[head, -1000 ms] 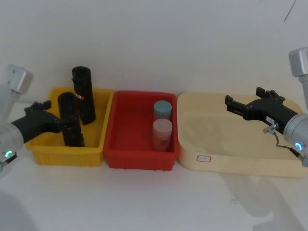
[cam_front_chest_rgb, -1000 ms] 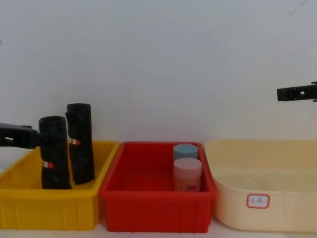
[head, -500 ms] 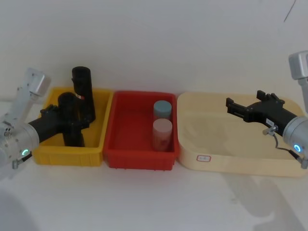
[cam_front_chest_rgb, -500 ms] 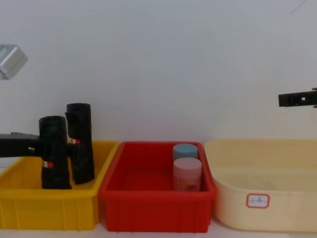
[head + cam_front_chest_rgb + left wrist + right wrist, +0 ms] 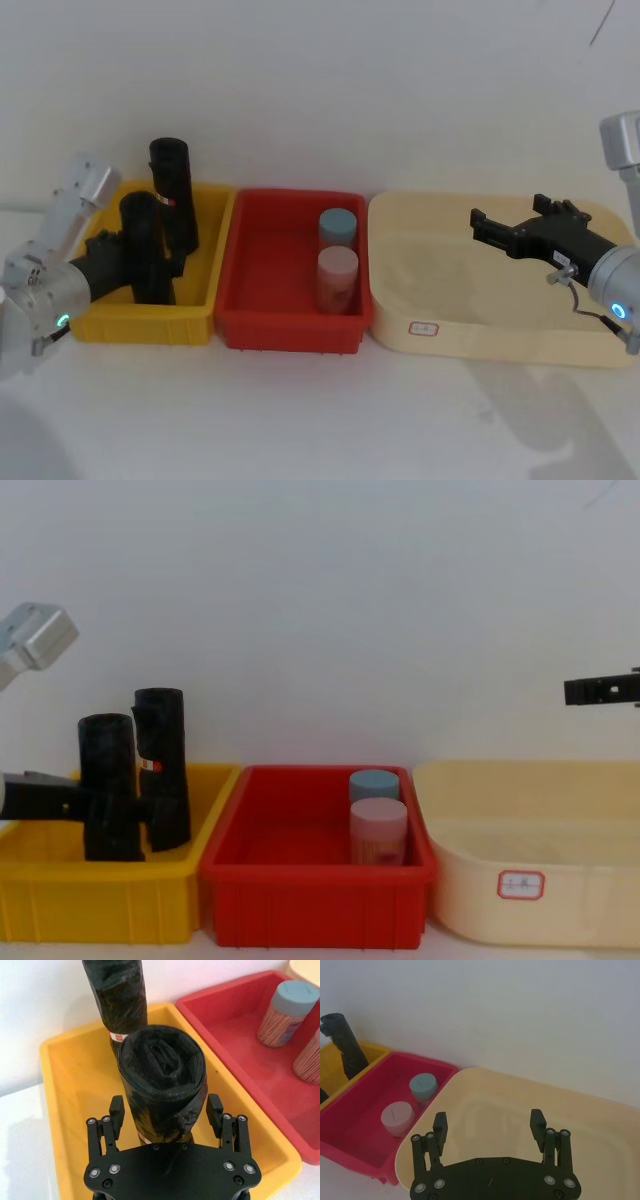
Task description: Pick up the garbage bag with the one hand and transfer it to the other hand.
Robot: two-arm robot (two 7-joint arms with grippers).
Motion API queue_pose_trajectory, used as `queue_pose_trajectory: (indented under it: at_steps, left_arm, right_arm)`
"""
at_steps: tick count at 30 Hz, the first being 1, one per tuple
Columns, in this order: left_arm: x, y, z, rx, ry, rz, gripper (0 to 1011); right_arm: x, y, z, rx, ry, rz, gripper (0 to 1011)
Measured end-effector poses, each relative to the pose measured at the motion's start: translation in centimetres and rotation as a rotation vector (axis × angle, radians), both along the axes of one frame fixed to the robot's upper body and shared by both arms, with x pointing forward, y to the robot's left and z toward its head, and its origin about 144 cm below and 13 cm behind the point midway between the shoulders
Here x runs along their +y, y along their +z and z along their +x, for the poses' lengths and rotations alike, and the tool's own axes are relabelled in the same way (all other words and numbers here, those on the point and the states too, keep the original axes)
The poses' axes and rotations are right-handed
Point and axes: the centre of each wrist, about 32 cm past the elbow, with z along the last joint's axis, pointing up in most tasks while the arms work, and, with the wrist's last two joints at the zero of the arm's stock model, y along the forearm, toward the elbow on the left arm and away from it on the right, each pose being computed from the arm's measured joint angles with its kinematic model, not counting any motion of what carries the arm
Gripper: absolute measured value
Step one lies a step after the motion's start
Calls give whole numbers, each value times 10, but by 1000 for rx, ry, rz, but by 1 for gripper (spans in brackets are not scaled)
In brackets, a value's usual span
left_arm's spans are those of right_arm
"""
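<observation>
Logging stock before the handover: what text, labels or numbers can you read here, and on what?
None legible.
Cream tub sticker: red-bordered, writing too blurred to read.
Garbage bag band: too small to read.
Second roll label: red-and-white, too small to read.

The head view looks down from above and in front. It takes in the yellow bin (image 5: 140,325), red bin (image 5: 290,335) and cream tray (image 5: 480,340) in a row across mid-frame on the white bench (image 5: 320,420). The chest view sits lower and looks level across, so the same three stand side-on along its lower edge, with wall above. The left wrist view looks from close behind the left gripper (image 5: 165,1105), at lower centre, steeply down into the yellow bin. The right wrist view looks over the right gripper (image 5: 488,1119) at the tray from farther off. All four views share the red bin's two jars (image 5: 397,1117).
</observation>
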Motion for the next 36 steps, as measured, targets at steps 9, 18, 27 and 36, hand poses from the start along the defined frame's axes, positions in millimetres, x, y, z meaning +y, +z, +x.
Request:
queue_pose_trajectory:
  at_steps: [9, 18, 27, 36]
  left_arm:
    - [-3, -5, 1, 24, 9, 18, 1000]
    - [-5, -8, 0, 34, 14, 24, 1000]
    - [-6, -10, 0, 40, 16, 27, 805]
    - [-6, -11, 0, 43, 18, 29, 545]
  right_arm:
    - [0, -1, 0, 3, -1, 2, 1010]
    - [0, -2, -1, 5, 3, 3, 1010]
    - [2, -3, -3, 11, 9, 2, 1010]
    - [8, -3, -1, 21, 32, -14, 1010]
